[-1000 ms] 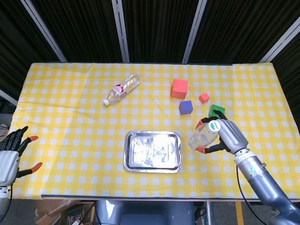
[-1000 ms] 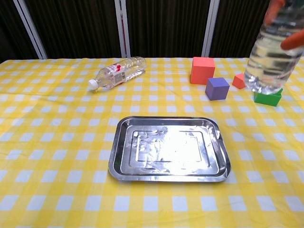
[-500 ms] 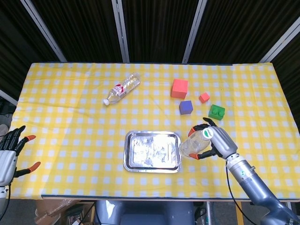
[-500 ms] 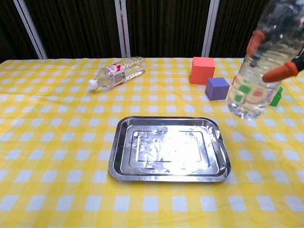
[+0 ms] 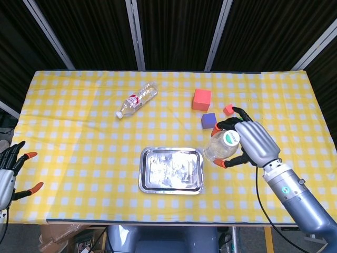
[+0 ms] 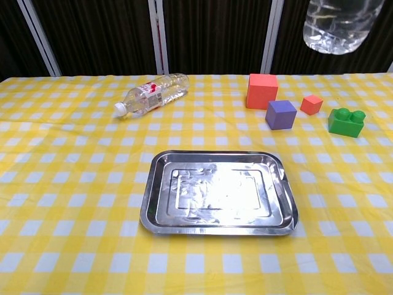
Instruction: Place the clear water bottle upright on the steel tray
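My right hand (image 5: 254, 143) grips a clear water bottle (image 5: 222, 146) with a green-marked white cap, held upright high above the table just right of the steel tray (image 5: 171, 169). In the chest view only the bottle's lower end (image 6: 338, 26) shows, at the top right, far above the tray (image 6: 218, 192), which has nothing on it. The right hand itself is out of the chest view. My left hand (image 5: 8, 177) hangs off the table's left edge, fingers spread and holding nothing.
A second bottle with a red label (image 5: 137, 99) (image 6: 152, 93) lies on its side at the back left. A red cube (image 6: 262, 90), a purple cube (image 6: 281, 114), a small red cube (image 6: 311, 104) and a green brick (image 6: 346, 121) sit at the back right.
The right hand has lifted the bottle steeply, from well above the table to a little higher. It now stands straighter. The left hand barely moved.
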